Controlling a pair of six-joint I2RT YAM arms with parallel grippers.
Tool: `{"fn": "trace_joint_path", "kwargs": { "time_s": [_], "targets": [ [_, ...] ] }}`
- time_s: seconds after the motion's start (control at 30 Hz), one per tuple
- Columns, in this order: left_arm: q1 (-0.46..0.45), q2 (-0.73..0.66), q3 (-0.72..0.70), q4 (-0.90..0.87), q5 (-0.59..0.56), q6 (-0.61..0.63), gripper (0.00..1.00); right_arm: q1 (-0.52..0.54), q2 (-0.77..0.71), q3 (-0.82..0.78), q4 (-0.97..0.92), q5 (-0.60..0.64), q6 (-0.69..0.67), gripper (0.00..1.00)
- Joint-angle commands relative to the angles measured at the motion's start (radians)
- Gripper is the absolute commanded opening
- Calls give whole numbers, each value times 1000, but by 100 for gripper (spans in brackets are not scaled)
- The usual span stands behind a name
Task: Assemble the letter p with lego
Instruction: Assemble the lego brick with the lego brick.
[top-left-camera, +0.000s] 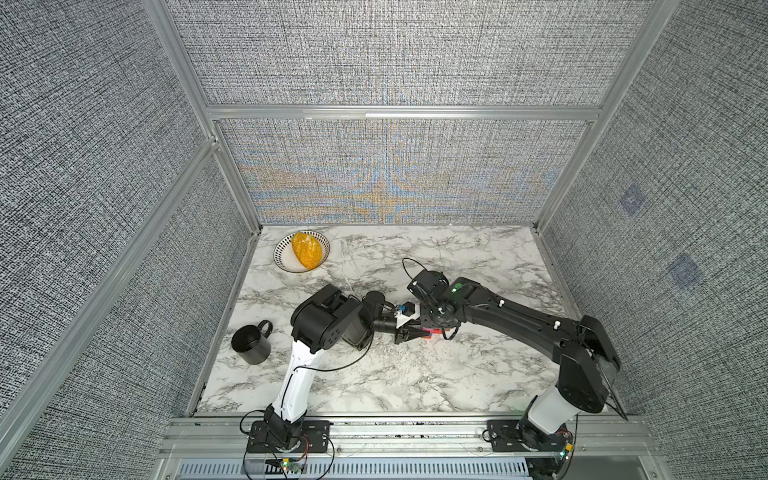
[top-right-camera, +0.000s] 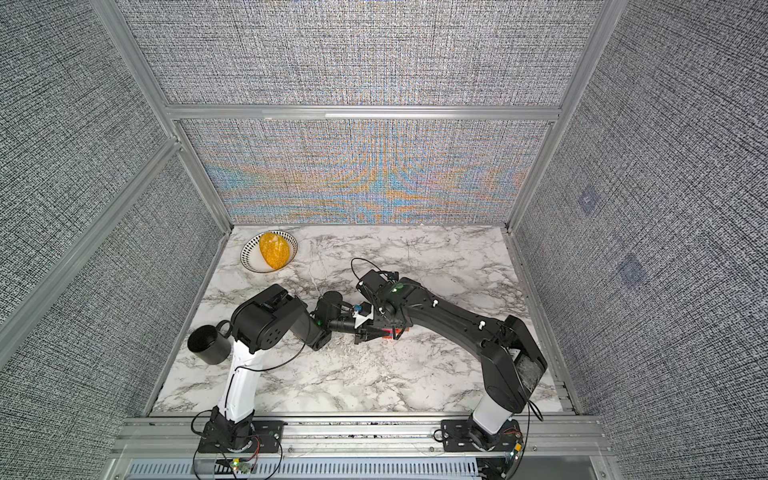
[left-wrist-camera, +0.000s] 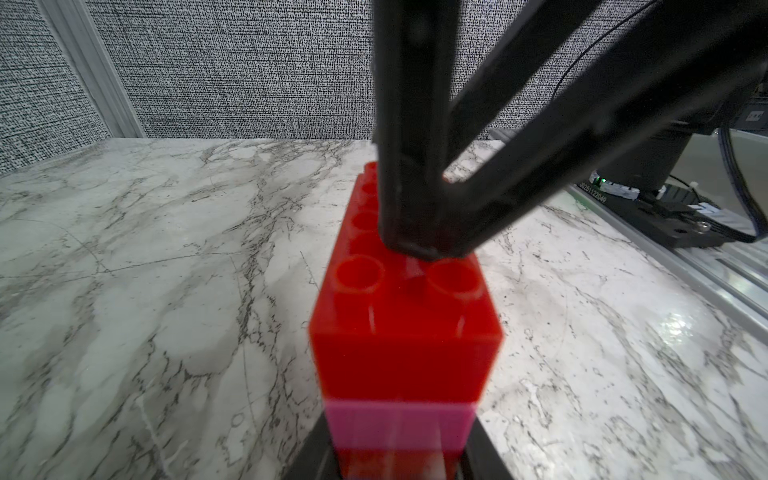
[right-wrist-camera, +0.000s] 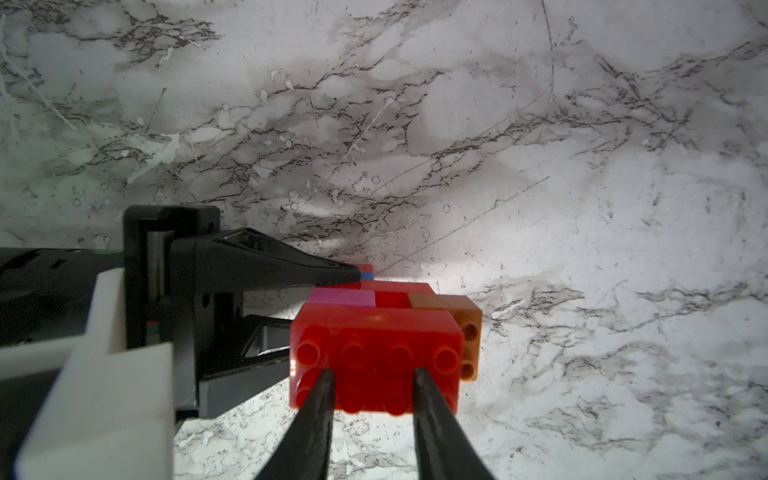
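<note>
The letter p (top-left-camera: 433, 332) is a small brick cluster held just above the marble near the table's middle. In the right wrist view a long red brick (right-wrist-camera: 376, 361) is uppermost, with pink (right-wrist-camera: 340, 297), blue (right-wrist-camera: 366, 275) and orange (right-wrist-camera: 467, 328) pieces beneath it. My left gripper (left-wrist-camera: 399, 457) comes in from the side and is shut on the cluster's pink and red layers, and its fingers (right-wrist-camera: 270, 266) flank them. My right gripper (right-wrist-camera: 374, 372) points down from above. Its tips sit among the studs of the long red brick, two studs' width apart.
A patterned bowl (top-left-camera: 282, 262) with a yellow object (top-left-camera: 306, 250) stands at the back left. A black mug (top-left-camera: 250, 344) sits at the left beside my left arm. Fabric walls close three sides, and a metal rail (top-left-camera: 415, 432) runs along the front.
</note>
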Motion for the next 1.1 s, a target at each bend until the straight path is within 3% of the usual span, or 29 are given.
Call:
{"fn": "trace_joint_path", "kwargs": {
  "time_s": [0.0, 1.07],
  "targets": [
    [3, 21, -10, -286, -97, 4, 0, 1, 6, 4, -7, 14, -7, 35],
    [4, 28, -1, -310, -95, 11, 0, -4, -34, -169, -10, -90, 59, 35]
  ]
}}
